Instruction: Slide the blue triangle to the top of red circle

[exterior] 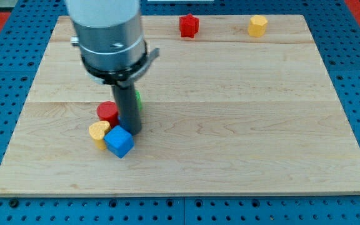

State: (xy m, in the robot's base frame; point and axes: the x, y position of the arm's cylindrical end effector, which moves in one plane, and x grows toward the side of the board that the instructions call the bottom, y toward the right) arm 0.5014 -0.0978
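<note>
My tip [130,131] sits right of the red circle [107,112], crowding the blue block [119,142] and yellow heart [98,132]. No fingers fitted; nothing held. Risk: neighbours get dragged along.

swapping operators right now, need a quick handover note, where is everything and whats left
No gripper on this arm, just the rod; my tip is down on the board, in a tight cluster at the view's lower left.
Red circle sits just left of the rod. Yellow heart is below the circle, blue block right beside the heart and just below my tip. Its shape reads more like a cube from here.
A green block is mostly hidden behind the rod.
Red block and yellow block sit at the top edge, out of the way.
Done: nothing yet. Left: get the blue block round to above the circle.
</note>
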